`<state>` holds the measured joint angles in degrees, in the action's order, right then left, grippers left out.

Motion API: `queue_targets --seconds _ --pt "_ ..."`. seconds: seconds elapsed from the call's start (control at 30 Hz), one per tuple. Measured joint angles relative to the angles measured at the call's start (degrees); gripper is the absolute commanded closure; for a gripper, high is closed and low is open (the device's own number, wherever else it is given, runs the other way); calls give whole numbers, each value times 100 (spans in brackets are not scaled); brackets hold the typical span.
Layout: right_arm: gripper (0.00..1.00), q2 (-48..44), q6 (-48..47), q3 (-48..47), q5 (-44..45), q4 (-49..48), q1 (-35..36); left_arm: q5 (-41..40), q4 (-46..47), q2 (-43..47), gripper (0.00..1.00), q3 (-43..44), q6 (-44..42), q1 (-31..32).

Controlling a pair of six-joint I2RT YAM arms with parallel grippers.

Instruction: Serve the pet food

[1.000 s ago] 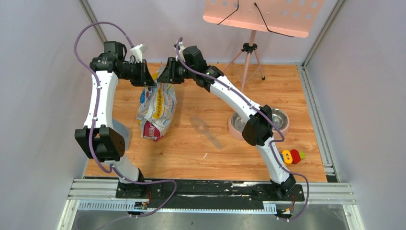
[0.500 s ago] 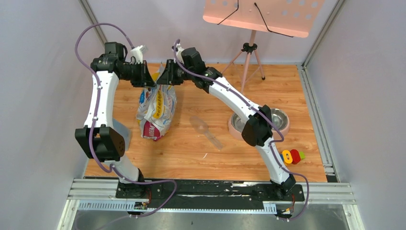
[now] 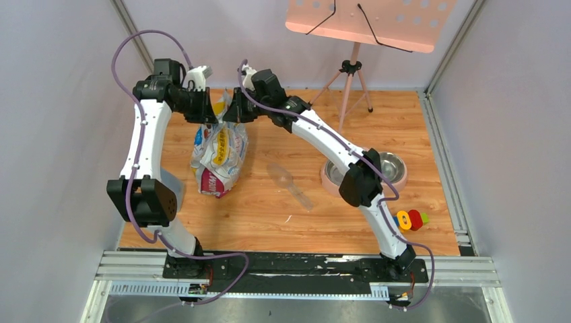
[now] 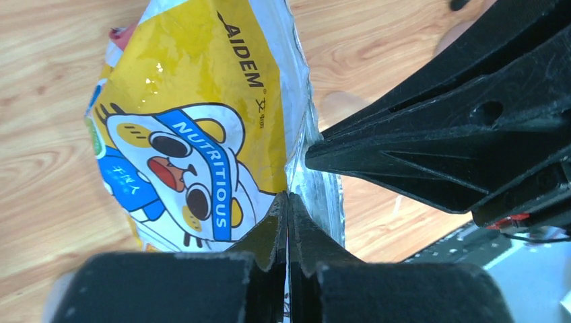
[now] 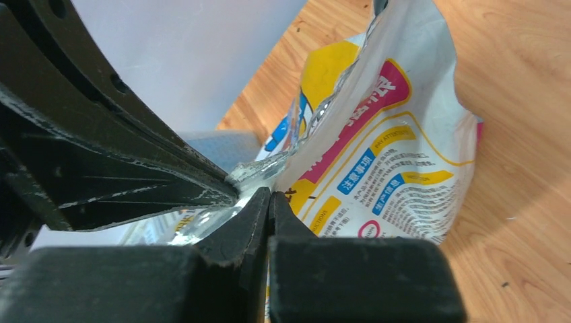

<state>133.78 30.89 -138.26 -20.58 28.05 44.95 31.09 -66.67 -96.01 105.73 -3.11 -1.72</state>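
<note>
Grip on bag, both sides.
Left gripper stays clamped on its rim; right gripper, apart a second ago, now seems clamped on the facing rim.

bag: white, yellow front, magenta and blue panels, silver foil lining; cartoon face with a blue headband, white lettering. surface under the bag: orange-brown wood grain. Right of the bag: clear scoop, steel bowl in a pink base, yellow-red-green toy. Behind the bag: salmon-pink perforated stand. left arm, right arm: white, black joints, purple cables. left pincer, right pincer: black.
</note>
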Motion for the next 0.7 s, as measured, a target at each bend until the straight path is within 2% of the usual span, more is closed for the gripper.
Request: queue_targets --seconds 0.43,0.7 --pt "100 -402 -1346 400 1038 431 192 -1882 22 240 100 271 -577 212" --pt "100 -892 -1862 660 1252 774 79 -3062 595 750 100 562 -979 160"
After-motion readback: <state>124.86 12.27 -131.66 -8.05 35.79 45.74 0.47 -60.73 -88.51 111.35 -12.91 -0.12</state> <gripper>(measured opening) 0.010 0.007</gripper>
